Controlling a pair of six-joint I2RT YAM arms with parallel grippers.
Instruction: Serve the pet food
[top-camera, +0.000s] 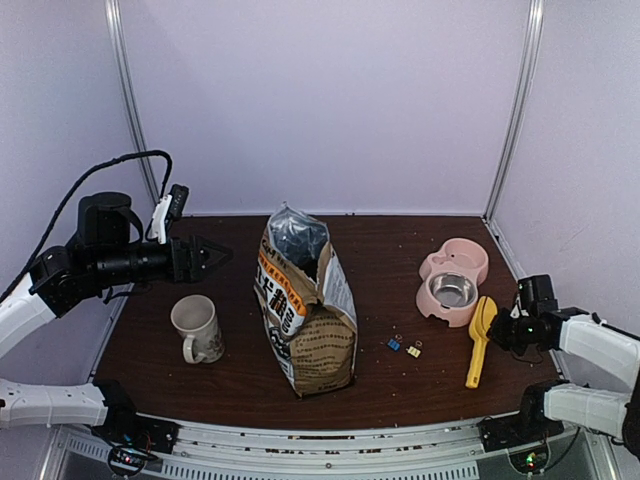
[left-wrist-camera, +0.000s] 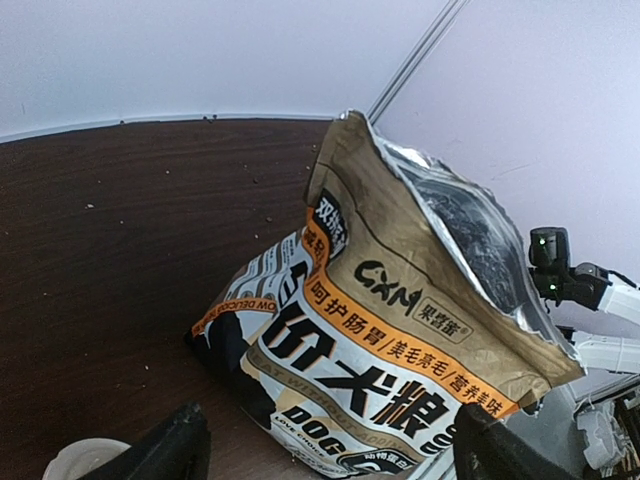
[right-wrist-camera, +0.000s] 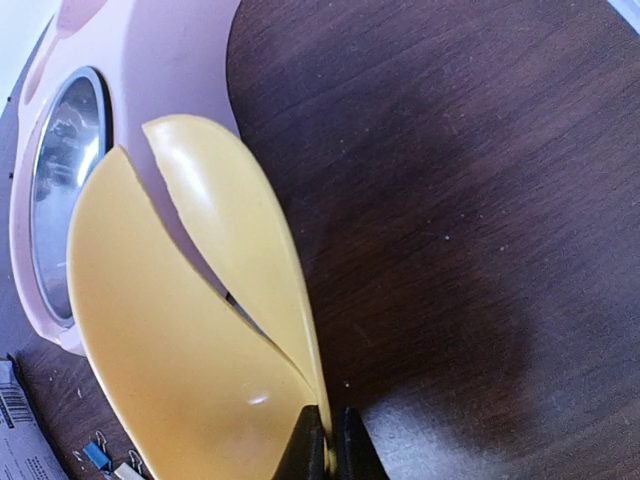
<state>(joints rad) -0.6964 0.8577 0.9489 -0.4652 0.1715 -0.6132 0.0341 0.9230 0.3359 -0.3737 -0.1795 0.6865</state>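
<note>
right pincer (right-wrist-camera: 326, 447) clamped on scoop (top-camera: 480, 338) rim, handle toward me | left pincer (top-camera: 214, 256) apart, nearer bag (top-camera: 305, 320) | food unseen, I judge inside bag, well left of scoop

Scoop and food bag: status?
Right end effector shut on yellow scoop, beside empty pink bowl. Left end effector open, facing open dog food bag. Small clips between bag and scoop.

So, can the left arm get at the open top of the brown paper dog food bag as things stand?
Probably yes. The left gripper is open and points at the top of the brown paper bag, nothing between them; the white ceramic mug stands lower.
</note>
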